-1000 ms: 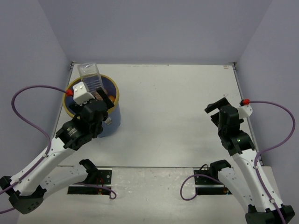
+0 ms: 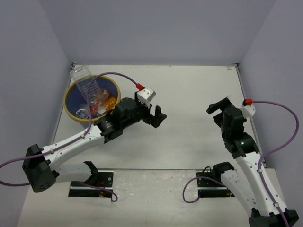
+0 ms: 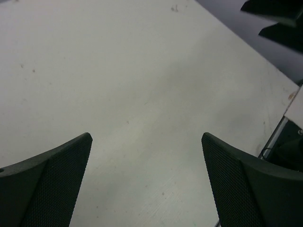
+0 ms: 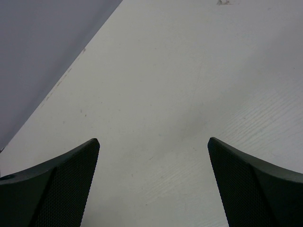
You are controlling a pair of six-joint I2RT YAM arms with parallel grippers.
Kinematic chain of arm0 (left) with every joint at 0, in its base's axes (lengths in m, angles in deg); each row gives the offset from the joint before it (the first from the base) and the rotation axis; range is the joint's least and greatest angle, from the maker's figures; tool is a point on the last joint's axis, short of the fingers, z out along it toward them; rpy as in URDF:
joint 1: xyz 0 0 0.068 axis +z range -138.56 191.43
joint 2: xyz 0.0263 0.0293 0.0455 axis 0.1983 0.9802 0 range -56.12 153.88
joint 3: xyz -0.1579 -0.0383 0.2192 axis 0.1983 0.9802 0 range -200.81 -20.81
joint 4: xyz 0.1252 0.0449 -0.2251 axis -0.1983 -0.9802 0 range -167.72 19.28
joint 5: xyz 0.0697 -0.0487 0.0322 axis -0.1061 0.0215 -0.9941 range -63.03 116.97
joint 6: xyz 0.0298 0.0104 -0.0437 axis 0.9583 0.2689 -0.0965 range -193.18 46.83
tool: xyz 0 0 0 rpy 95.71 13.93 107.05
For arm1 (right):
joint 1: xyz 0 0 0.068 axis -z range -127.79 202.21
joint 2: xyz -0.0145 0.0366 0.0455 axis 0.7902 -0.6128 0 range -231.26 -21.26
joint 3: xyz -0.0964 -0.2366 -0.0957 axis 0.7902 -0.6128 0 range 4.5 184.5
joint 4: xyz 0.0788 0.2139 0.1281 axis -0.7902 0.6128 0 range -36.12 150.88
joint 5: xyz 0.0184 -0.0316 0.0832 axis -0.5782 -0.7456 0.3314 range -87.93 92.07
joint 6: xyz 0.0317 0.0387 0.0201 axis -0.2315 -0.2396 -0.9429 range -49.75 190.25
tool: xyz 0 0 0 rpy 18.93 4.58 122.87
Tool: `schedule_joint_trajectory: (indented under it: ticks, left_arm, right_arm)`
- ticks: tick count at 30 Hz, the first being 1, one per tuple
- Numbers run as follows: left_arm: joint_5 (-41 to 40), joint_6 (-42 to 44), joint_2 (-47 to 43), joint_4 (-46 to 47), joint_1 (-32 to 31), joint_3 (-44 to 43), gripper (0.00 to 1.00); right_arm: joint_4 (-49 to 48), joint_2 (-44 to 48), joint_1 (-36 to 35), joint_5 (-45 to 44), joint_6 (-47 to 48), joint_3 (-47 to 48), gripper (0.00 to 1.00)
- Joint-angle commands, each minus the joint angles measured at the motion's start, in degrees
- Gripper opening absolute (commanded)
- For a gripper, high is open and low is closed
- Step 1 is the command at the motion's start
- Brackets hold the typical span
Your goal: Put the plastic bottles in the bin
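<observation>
Leaning clear bottle [image 2: 84, 82] in blue yellow-rimmed bin [image 2: 75, 97] | orange bottle [image 2: 110, 102] inside | left fingers [image 3: 47, 184], right fingers [image 4: 47, 189] wide

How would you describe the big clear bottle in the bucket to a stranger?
Look at the far left corner of the white table, where a round blue bucket with a yellow rim stands. Several small bottles lie inside it; the large plain clear plastic bottle is the only one that leans up and sticks out over the far rim.
</observation>
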State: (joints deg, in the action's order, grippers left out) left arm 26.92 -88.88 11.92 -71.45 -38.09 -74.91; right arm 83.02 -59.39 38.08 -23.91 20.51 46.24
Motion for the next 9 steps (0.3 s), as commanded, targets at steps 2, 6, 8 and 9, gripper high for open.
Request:
schedule_joint_trajectory:
  ticks: [2,6,8,9]
  left_arm:
    - [-2.03,-2.68,0.12,6.16,-0.49,5.36,1.00]
    - [-1.45,-4.63,-1.55,7.70,-0.49,7.70,1.00]
    - [-1.78,-4.90,-2.64,8.33,-0.49,9.13,1.00]
    - [-2.23,-5.11,-3.02,8.42,-0.49,9.47,1.00]
  right_arm:
    - [-3.66,0.25,-0.02,1.04,2.20,-0.40,0.99]
    - [-4.72,0.18,-0.02,3.12,2.80,-0.62,0.99]
    - [-4.66,0.37,-0.02,3.19,2.86,-0.75,0.99]
    - [-4.70,0.50,-0.02,3.17,2.89,-0.90,0.99]
